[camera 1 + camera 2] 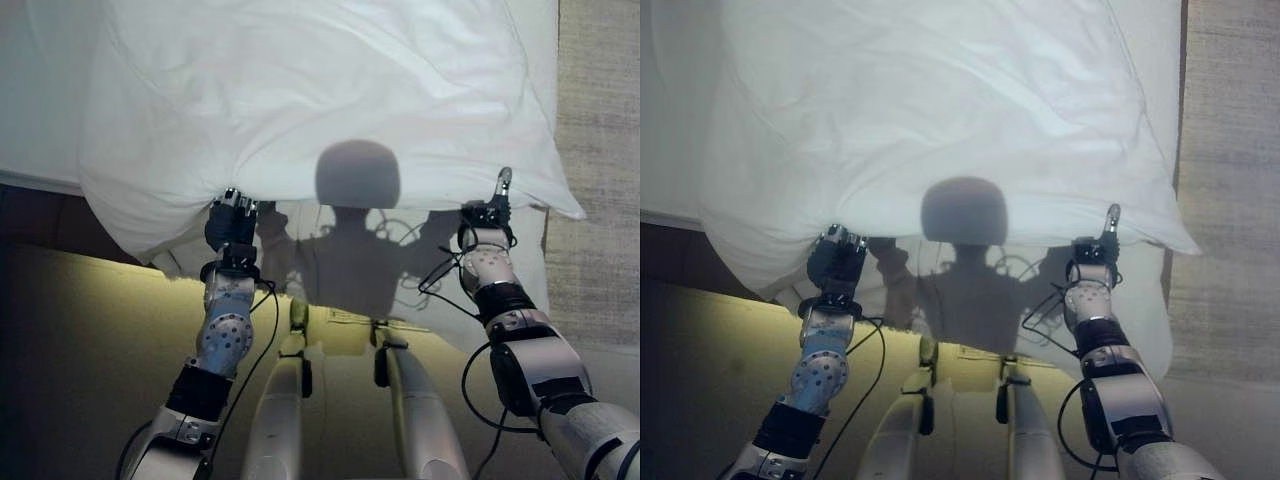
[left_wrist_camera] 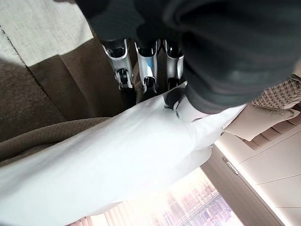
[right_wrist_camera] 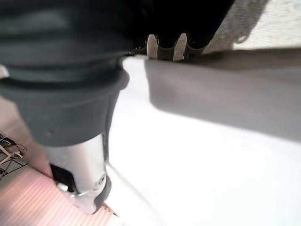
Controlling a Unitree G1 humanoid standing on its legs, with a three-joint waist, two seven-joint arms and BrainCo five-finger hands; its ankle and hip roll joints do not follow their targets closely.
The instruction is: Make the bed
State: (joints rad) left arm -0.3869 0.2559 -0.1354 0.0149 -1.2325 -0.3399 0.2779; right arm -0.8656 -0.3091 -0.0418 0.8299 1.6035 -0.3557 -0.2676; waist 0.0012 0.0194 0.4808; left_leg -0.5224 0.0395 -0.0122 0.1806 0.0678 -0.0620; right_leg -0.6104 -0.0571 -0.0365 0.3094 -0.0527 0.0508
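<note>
A big white duvet (image 1: 330,90) hangs spread out ahead of me, its near edge held up at the left end. My left hand (image 1: 230,225) is curled on that edge toward the left; in the left wrist view its fingers (image 2: 146,61) and thumb pinch the white cloth (image 2: 117,160). My right hand (image 1: 487,225) is open at the edge close to the right corner, with one finger sticking up straight against the duvet. In the right wrist view its thumb (image 3: 84,174) lies against the white cloth (image 3: 211,165).
Under the duvet lies the bed's white sheet (image 1: 30,90), with the bed's dark side (image 1: 40,215) below it at the left. Beige carpet (image 1: 600,120) runs along the right side. A yellow-lit floor (image 1: 90,340) spreads out at the lower left.
</note>
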